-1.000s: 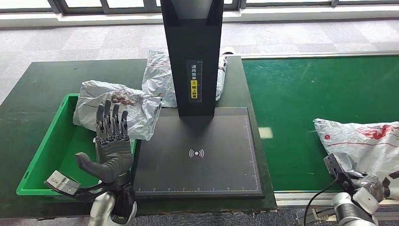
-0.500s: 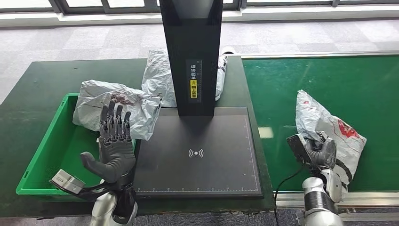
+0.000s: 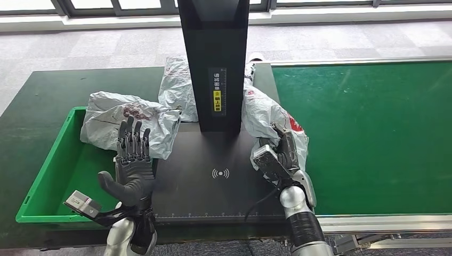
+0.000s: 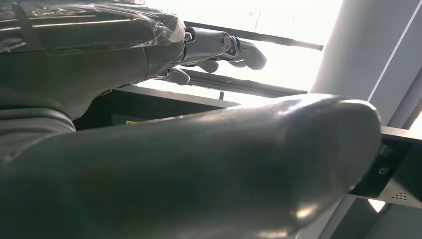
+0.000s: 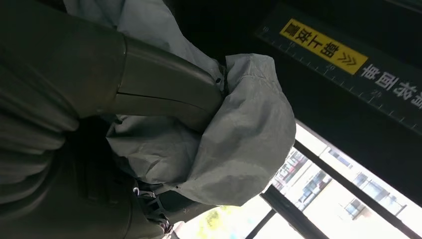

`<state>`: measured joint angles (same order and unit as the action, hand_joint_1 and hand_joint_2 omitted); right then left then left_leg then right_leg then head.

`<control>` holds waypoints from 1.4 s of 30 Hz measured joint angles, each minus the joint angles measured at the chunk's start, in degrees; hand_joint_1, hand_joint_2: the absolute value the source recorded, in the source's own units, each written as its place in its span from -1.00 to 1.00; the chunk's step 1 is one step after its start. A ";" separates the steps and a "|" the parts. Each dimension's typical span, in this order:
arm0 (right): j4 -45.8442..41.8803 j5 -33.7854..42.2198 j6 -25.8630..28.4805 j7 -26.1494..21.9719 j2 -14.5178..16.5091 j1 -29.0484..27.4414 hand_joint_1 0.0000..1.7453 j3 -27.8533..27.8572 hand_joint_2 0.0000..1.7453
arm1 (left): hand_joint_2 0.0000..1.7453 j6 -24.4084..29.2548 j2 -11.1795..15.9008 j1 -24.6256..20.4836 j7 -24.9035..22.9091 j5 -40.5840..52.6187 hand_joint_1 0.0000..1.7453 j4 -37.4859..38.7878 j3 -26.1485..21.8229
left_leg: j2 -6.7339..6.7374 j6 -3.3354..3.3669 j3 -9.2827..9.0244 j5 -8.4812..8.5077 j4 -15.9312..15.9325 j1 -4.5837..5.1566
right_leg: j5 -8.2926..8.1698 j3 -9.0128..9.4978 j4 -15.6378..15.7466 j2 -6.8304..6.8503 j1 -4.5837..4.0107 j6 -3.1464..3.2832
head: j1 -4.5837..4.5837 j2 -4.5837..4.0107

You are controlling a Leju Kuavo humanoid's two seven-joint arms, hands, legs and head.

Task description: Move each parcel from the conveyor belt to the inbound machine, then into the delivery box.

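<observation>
Green belt's bare now: right hand [image 3: 283, 152] has carried its gripped parcel [image 3: 266, 114] over the scanner [image 3: 224, 176]; left hand [image 3: 133, 165] waits, fingers spread.

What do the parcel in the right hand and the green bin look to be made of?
The parcel held by the right hand looks like a thin plastic mailer bag, grey-white with red print: it crumples and folds softly around the fingers. The green bin looks like rigid moulded plastic, smooth with a slight sheen and a straight rolled rim.
</observation>
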<state>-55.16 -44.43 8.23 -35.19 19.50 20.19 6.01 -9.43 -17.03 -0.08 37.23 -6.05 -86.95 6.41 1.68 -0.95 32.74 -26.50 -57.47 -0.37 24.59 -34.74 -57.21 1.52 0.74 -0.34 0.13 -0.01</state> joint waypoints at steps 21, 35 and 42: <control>7.26 21.86 -4.19 -3.89 1.69 4.38 -1.00 -22.44 0.50 | -1.00 3.08 -0.02 -0.65 -0.01 1.82 -1.00 2.12 1.71 | -0.03 -0.02 0.00 0.00 0.00 -0.01 | 0.00 -0.02 0.01 0.00 -0.09 0.02 | 0.00 0.00; 10.85 21.99 1.91 -4.91 1.77 5.85 -1.00 -24.00 -1.00 | -1.00 4.32 0.00 -0.60 0.00 1.96 -1.00 1.79 1.74 | -0.06 -0.02 0.00 0.00 0.00 0.00 | 0.00 -0.01 0.03 0.01 -0.10 0.02 | 0.00 0.00; 10.92 21.81 1.92 -4.91 1.77 5.85 -1.00 -24.00 -1.00 | -1.00 4.32 0.00 -0.60 0.00 1.97 -1.00 1.73 1.74 | -0.05 -0.02 0.00 0.00 0.00 0.00 | 0.00 -0.01 0.03 0.01 -0.10 0.02 | 0.00 0.01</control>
<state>-44.24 -22.62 10.15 -40.10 21.27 26.04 -17.99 -5.11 -17.03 -0.67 37.22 -4.09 -85.21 8.15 1.62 -0.97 32.74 -26.50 -57.48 -0.37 24.59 -34.75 -57.18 1.53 0.64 -0.32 0.13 0.00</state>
